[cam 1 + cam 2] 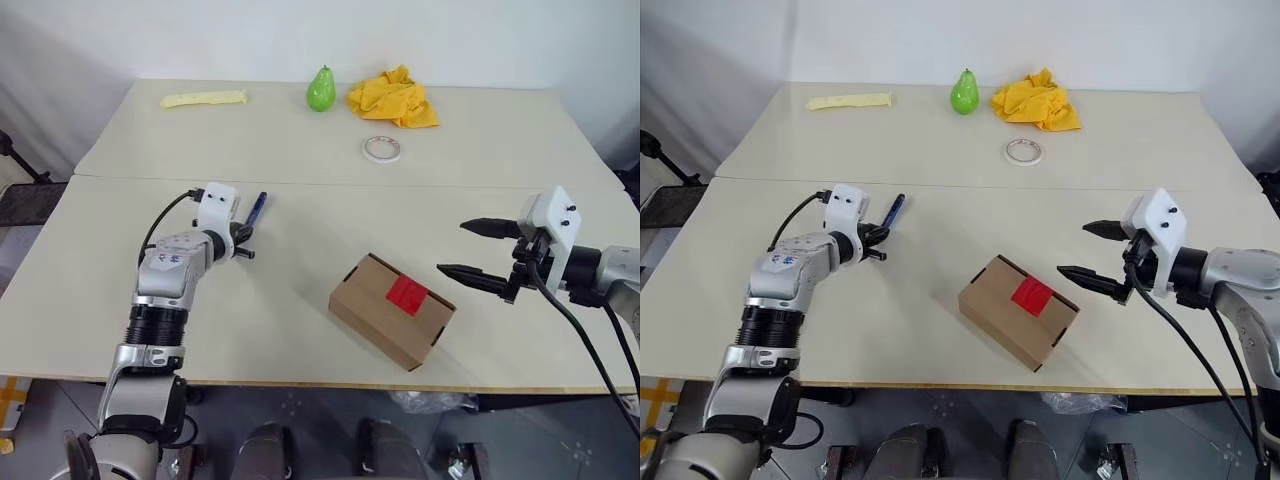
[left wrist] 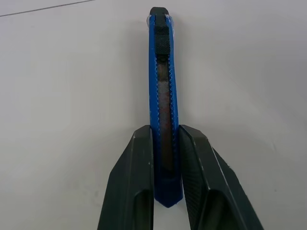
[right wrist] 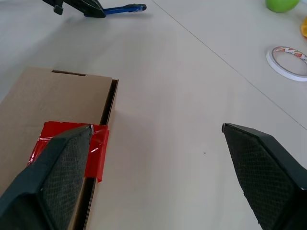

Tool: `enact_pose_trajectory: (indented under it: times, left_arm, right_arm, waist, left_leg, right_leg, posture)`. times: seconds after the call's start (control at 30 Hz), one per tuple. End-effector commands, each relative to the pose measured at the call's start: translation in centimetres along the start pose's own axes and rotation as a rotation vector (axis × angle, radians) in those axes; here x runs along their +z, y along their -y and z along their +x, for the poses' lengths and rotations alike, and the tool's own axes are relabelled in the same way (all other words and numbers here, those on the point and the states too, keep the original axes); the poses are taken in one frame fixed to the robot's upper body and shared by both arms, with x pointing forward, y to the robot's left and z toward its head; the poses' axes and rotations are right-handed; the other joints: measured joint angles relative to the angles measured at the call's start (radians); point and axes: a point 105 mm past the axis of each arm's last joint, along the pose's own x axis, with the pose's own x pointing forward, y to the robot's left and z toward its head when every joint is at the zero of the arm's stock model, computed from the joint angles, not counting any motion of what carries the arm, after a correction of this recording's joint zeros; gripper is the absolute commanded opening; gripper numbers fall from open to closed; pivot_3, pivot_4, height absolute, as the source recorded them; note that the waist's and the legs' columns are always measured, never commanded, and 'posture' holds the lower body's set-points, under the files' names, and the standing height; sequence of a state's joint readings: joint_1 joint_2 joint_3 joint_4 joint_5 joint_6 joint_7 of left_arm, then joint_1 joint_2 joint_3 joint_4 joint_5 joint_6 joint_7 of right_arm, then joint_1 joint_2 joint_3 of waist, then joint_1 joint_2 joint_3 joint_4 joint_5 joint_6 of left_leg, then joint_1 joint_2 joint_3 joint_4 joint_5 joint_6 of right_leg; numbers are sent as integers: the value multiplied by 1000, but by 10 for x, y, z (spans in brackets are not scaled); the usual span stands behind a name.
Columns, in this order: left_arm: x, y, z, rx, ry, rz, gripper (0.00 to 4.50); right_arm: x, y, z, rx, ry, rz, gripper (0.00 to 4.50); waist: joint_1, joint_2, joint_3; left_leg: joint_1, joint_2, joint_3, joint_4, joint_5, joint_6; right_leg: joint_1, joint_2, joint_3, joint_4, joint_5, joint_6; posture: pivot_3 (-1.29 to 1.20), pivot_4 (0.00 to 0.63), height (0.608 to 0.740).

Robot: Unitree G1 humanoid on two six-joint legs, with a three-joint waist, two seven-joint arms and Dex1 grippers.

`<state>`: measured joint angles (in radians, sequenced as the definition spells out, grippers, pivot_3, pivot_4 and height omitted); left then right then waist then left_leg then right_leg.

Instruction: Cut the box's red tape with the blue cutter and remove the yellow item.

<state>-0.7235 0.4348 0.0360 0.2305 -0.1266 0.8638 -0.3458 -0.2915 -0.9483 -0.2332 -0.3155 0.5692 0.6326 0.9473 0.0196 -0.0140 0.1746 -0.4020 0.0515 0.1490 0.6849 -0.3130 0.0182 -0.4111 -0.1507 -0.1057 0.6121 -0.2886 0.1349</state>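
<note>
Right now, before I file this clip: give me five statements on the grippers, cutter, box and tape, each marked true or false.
1. The left gripper is shut on the cutter. True.
2. The right gripper is shut. False: its fingers stand wide apart, holding nothing.
3. The red tape is cut through and the box stands open. False: the tape is whole and the flaps are closed.
4. The pear stands at the table's far side, left of the cloth. True.
5. The tape ring lies on top of the box. False: it lies on the table, beyond the box.
</note>
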Motion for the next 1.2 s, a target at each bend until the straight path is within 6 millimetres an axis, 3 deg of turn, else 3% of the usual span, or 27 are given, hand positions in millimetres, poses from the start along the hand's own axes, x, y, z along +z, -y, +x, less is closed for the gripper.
enact_pose_trajectory:
  times: [0.03,0.23,0.33,0.5,0.6,0.67,0.97,1.1,1.2]
  left_arm:
    - [-4,11,-14,-156,0,41,448]
    - [-11,18,-54,-441,8,210,448]
    - [-13,21,-73,-547,59,308,448]
    - [-20,21,-87,-620,81,418,448]
    - [-34,18,-88,-618,29,509,448]
    - [-40,17,-88,-607,9,561,448]
    - [-65,17,-96,-594,-45,651,448]
    - [-76,16,-102,-600,-90,666,448]
    - [-81,16,-107,-621,-118,659,448]
  right_arm:
    - [19,-4,-4,0,21,-72,4500]
    - [45,-26,20,65,78,-94,4500]
    - [54,-43,47,107,75,-77,4500]
    - [61,-68,82,168,26,-40,4500]
    - [63,-81,114,167,-9,-18,3889]
    - [68,-87,131,156,-19,-22,3189]
    - [64,-138,166,302,-92,-120,38]
    - [56,-152,183,343,-128,-164,38]
    - [52,-152,196,340,-143,-194,38]
  waist:
    - [-3,0,0]
    - [-17,0,0]
    - [-23,0,0]
    - [-24,0,0]
    - [-24,0,0]
    - [-27,0,0]
    - [-39,0,0]
    - [-49,0,0]
    - [-55,0,0]
  left_leg:
    - [0,0,0,0,0,0]
    - [-1,1,1,0,0,-1]
    - [-1,2,0,0,0,-1]
    - [-1,3,-2,0,0,-2]
    - [-4,4,1,0,0,-2]
    - [-4,4,3,0,0,-2]
    - [-4,6,12,0,-2,-4]
    - [-4,7,13,0,-2,-4]
    - [-3,8,14,0,-2,-4]
  right_leg:
    - [0,0,0,0,0,0]
    - [-2,0,0,1,0,-1]
    - [-3,0,0,1,-1,-2]
    - [-8,-1,1,7,-1,-4]
    - [-14,-1,1,11,-1,-4]
    - [-17,-1,1,14,-1,-5]
    - [-18,0,-1,15,-1,-6]
    - [-18,0,-1,15,-1,-6]
    - [-18,0,-1,15,-2,-6]
  posture:
    - [0,150,740]
    - [0,150,740]
    - [0,150,740]
    - [0,150,740]
    - [0,150,740]
    - [0,150,740]
    - [0,150,740]
    - [0,150,740]
    - [0,150,740]
